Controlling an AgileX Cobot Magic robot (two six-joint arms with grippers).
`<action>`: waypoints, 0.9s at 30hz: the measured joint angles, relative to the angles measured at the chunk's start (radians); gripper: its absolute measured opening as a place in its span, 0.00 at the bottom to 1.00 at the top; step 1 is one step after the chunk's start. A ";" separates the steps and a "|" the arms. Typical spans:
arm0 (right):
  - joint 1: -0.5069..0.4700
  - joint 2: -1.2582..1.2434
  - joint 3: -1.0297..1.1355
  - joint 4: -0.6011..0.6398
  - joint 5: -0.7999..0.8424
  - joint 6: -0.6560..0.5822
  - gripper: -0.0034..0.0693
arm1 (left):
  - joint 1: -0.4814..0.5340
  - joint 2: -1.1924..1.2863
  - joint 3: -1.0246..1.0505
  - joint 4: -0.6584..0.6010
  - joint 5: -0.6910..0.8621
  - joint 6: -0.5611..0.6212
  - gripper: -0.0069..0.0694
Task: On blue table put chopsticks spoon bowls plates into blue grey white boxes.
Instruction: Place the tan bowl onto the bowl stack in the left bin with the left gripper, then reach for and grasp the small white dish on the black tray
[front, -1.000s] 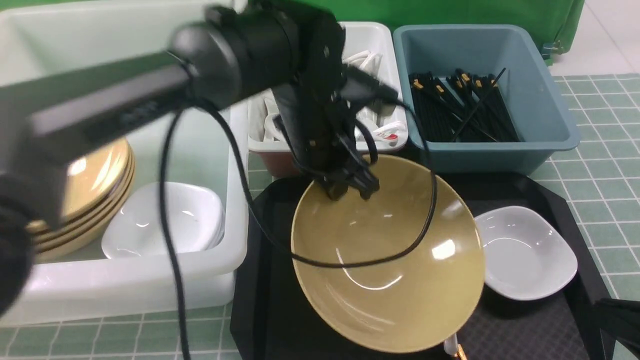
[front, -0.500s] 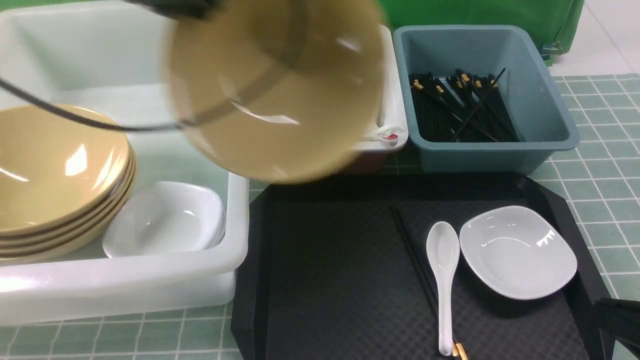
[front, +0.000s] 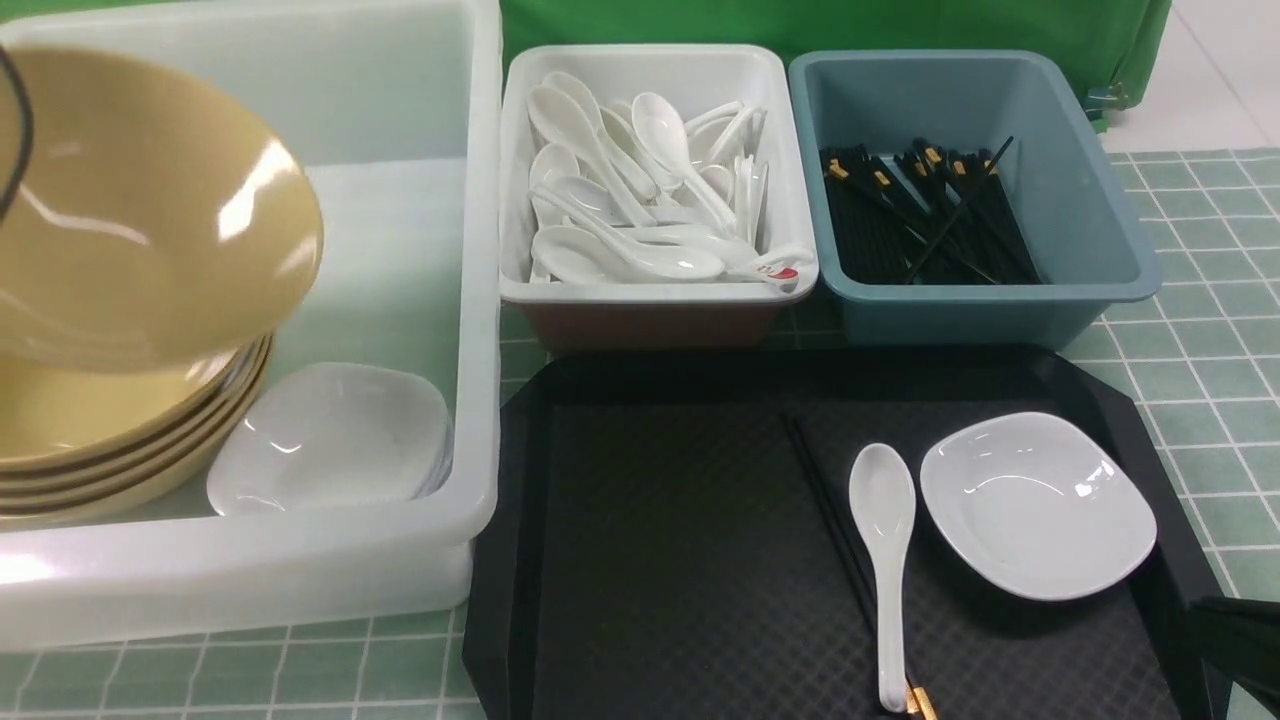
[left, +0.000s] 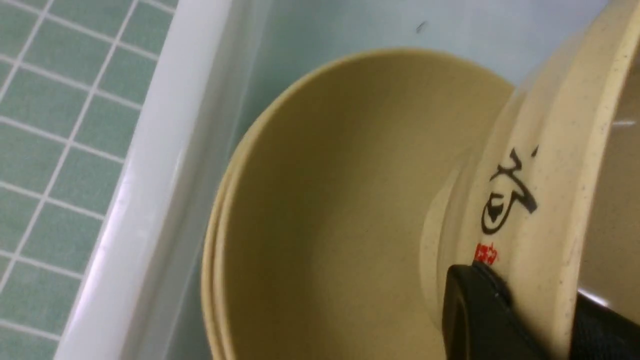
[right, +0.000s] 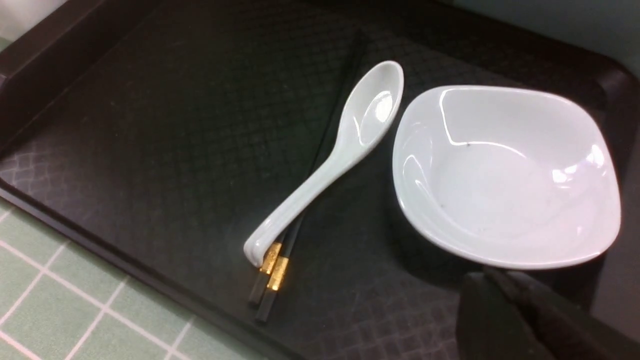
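Pinching the bowl (left: 545, 125) rim, left tool (left: 537, 322) hangs above stacked bowls (left: 325, 200).

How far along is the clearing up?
Mostly done: stacked bowls and plates sit in the tub, spoons fill the white bin, chopsticks the blue bin. In hand: the left fingers grip another bowl above that stack. Left on the tray: a spoon, a chopstick pair, a plate.
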 joint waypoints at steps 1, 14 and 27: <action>0.000 0.000 0.000 0.000 0.000 0.000 0.13 | 0.000 0.000 0.024 0.012 -0.018 -0.016 0.10; 0.001 0.011 0.000 0.000 -0.001 0.001 0.15 | 0.004 -0.040 0.164 0.048 -0.116 -0.045 0.66; 0.001 0.188 -0.035 0.004 0.019 0.149 0.45 | -0.035 -0.378 0.164 0.031 -0.065 -0.049 0.77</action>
